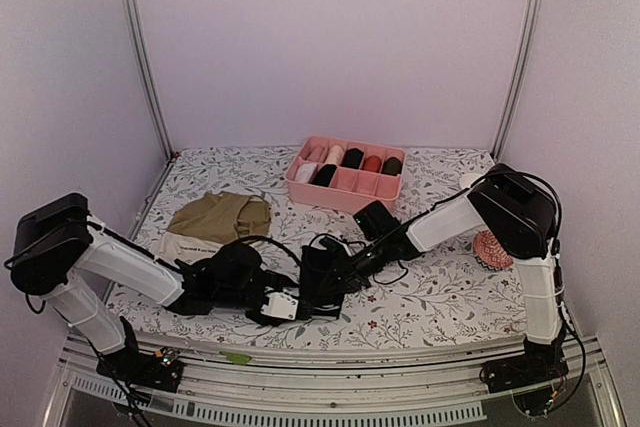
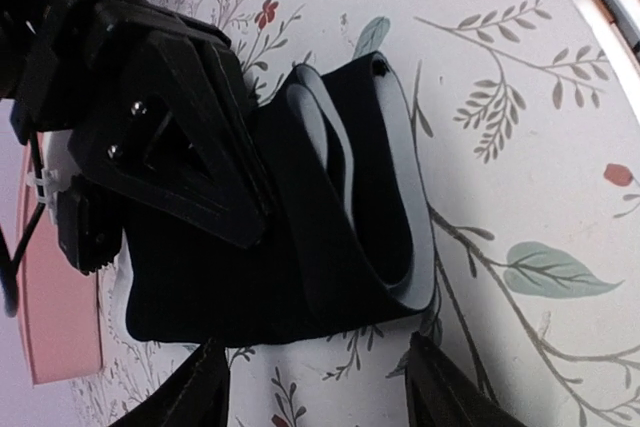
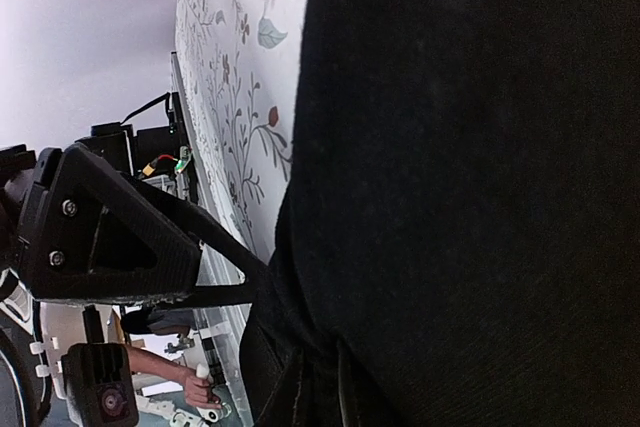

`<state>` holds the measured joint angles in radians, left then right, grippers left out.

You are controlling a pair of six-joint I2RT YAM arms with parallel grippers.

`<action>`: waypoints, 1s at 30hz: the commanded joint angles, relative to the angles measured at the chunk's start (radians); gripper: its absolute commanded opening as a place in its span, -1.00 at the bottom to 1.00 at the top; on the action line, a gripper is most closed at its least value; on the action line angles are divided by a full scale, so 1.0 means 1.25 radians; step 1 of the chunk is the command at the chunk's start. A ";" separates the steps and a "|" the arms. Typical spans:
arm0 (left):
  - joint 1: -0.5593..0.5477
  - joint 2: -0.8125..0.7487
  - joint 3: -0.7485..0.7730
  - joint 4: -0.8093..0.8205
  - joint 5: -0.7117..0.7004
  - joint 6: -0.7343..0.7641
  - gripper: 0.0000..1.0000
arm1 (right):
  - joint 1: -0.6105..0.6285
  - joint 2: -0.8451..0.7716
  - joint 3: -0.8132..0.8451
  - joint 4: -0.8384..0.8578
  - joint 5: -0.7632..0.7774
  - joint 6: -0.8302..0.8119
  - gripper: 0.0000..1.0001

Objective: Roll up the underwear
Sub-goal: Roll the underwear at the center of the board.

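A black underwear [image 1: 318, 259] with white trim lies folded over on the flowered cloth at the front middle. In the left wrist view the black underwear [image 2: 340, 227] shows a curled white band. My right gripper [image 1: 332, 275] is shut on its dark fabric, which fills the right wrist view around the gripper [image 3: 320, 382]. My left gripper [image 1: 292, 303] stands open just short of the garment's near edge, with only cloth between its fingertips [image 2: 205, 387]. An olive-brown underwear [image 1: 222, 215] with a cream waistband lies flat at the left.
A pink divided box [image 1: 345, 192] with rolled garments stands at the back middle. A red-and-white patterned ball [image 1: 492, 249] sits by the right arm. The metal table rail [image 1: 330, 362] runs along the front, close in front of the grippers.
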<state>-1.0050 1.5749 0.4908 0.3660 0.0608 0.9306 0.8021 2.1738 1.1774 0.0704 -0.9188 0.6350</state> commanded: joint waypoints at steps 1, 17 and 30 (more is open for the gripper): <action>-0.046 0.049 -0.032 0.083 -0.069 0.044 0.22 | -0.001 0.054 -0.035 -0.019 0.040 -0.005 -0.76; -0.157 0.156 -0.023 0.267 -0.125 0.024 0.22 | 0.000 0.058 -0.053 -0.023 0.046 -0.002 -0.78; -0.092 0.221 0.020 0.256 -0.232 -0.007 0.15 | -0.001 0.044 -0.078 -0.028 0.053 -0.010 -0.79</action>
<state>-1.1767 1.8198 0.5251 0.7826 -0.1635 0.9100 0.7975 2.1807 1.1419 0.1490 -0.9386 0.6353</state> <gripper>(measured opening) 0.588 0.105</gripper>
